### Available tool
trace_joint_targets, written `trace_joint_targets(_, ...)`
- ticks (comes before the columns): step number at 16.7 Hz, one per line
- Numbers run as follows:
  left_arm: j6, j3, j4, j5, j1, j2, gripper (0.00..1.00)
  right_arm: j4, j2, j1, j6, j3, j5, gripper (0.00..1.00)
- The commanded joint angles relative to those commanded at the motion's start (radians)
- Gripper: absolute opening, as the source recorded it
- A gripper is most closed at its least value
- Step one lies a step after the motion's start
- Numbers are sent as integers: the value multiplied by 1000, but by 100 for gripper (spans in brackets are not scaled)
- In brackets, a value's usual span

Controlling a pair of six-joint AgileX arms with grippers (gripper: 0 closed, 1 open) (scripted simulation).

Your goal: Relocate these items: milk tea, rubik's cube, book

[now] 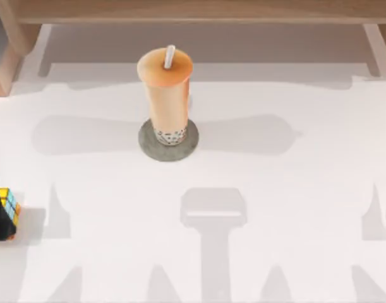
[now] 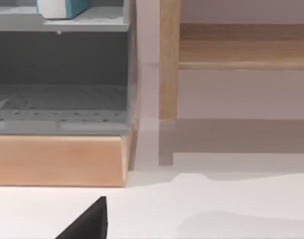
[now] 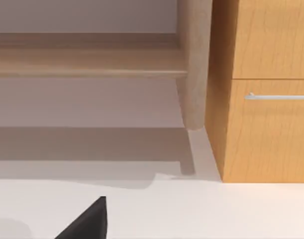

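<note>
Your top view looks down on the white table from above. Both wrist views look low along this table toward the wooden shelf, which they share.

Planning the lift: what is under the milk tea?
The milk tea stands on a flat grey round disc. The disc's middle is covered by the cup.

Milk tea upright on disc, mid-table; rubik's cube far left.
</note>
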Motion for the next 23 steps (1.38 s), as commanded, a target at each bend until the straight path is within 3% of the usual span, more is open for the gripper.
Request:
trace_joint_targets(6,6,260,-244,2,13,338,100,0,0,0,0,0,0,100)
trace_joint_targets(18,26,988,-923,1,52,1398,100,0,0,0,0,0,0,100)
trace_joint_targets(23,30,1133,-1057,0,59,1607,100,0,0,0,0,0,0,100)
